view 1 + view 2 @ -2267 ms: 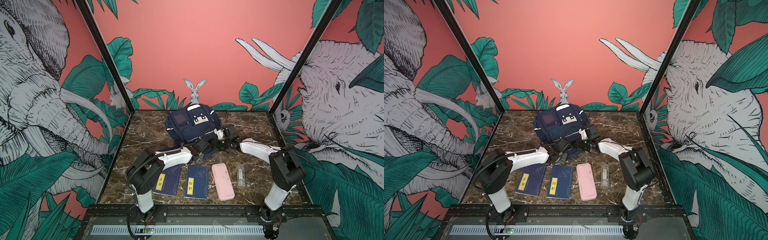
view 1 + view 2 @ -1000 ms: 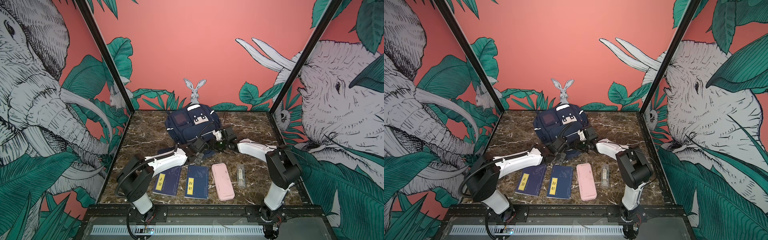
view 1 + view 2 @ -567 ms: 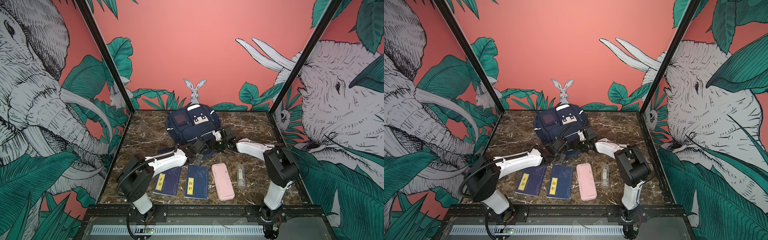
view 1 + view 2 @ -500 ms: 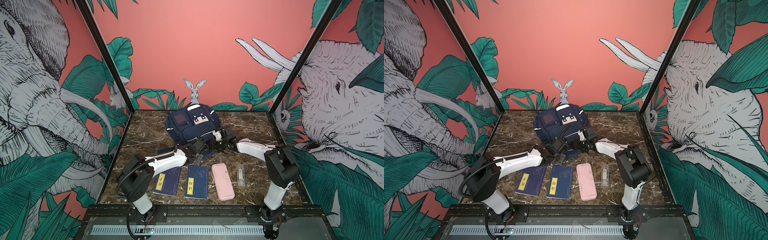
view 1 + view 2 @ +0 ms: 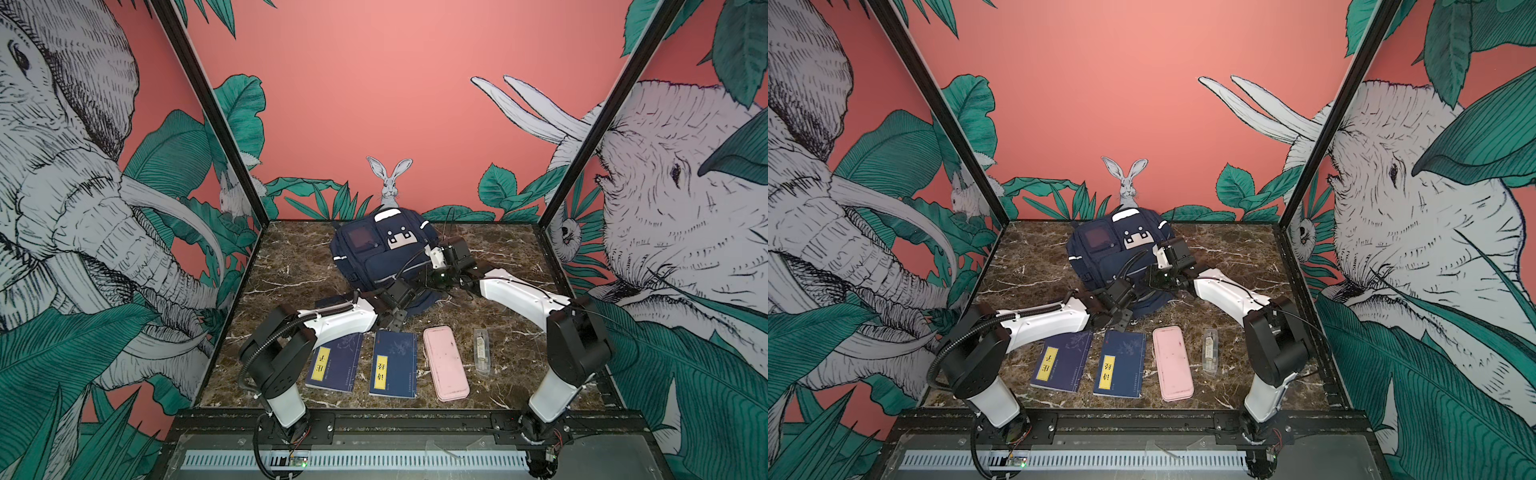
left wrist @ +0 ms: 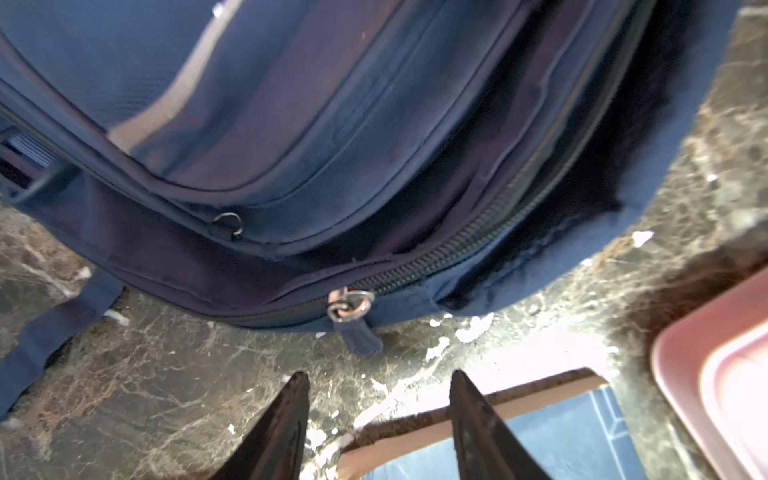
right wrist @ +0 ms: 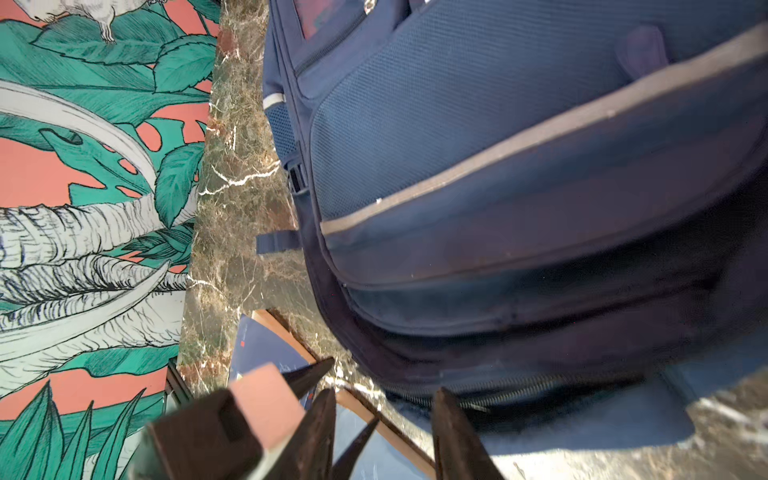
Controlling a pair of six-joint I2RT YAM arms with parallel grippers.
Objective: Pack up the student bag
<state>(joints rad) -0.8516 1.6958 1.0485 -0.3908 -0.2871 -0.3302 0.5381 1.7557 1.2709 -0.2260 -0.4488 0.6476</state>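
Beside the near edge of the limp navy-blue fabric backpack (image 5: 374,257), left claw (image 6: 378,382) and right claw (image 7: 384,395) gape empty; its metal zipper pull (image 6: 349,303) looks the surest hold.

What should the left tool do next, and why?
Probably ease the left tool forward and close on the silver zipper pull: its jaws stand open and empty just short of it, and the zip of the navy-blue fabric backpack looks partly open.

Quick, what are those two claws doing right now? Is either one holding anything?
Left gripper: open, holding nothing, just short of the navy-blue fabric backpack.
Right gripper: open, holding nothing.
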